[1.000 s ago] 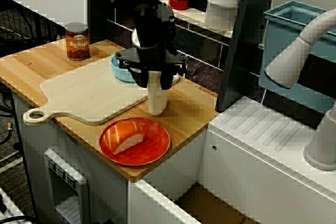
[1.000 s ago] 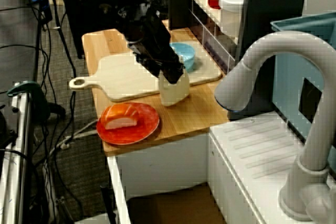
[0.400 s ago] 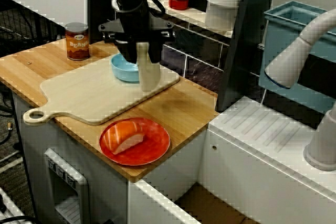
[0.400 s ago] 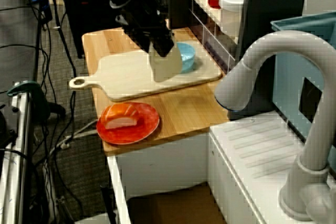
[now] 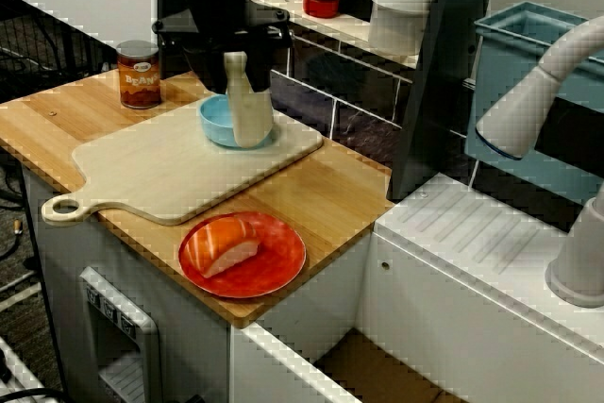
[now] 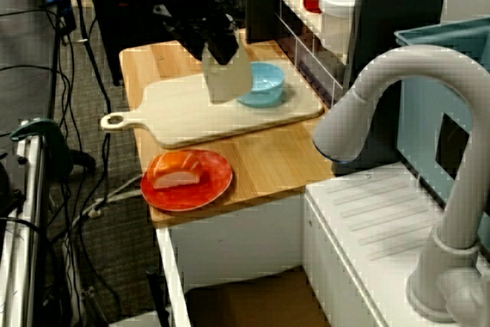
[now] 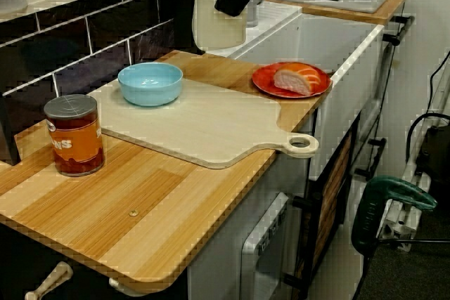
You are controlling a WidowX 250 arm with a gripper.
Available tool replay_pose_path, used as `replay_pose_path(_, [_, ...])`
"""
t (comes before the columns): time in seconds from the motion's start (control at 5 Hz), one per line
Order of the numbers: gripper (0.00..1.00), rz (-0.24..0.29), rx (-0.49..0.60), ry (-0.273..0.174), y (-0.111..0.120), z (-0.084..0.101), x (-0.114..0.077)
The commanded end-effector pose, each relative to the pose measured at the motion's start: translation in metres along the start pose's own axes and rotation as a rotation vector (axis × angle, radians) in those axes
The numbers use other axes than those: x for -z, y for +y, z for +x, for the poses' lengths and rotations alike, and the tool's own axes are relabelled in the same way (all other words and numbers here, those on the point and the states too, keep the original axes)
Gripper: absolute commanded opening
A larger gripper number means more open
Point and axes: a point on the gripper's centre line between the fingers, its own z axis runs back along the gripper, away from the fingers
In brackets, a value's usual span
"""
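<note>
Pincer (image 5: pixel 233 56) clenched round neck of smooth cream bottle (image 5: pixel 251 112), aloft near round blue bowl (image 5: pixel 213 124).

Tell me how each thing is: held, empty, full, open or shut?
Cream plastic bottle: upright, held above the pale wooden cutting board.
Black gripper: shut on the bottle.
Light blue round bowl: empty, on the board.
Red round plate: holds a salmon piece.
Brown bean can: upright, lid on.
</note>
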Motion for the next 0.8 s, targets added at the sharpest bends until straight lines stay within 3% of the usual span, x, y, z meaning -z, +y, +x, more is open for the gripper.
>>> replay_pose_path(0.0, [0.0,-0.014,-0.016,-0.041,0.019,0.021,-0.019])
replay_pose_path(0.2, [0.0,-0.012,0.007,-0.05,0.031,0.025,-0.02])
replay_pose_path(0.6, [0.0,0.0,0.066,0.001,0.042,0.03,-0.028])
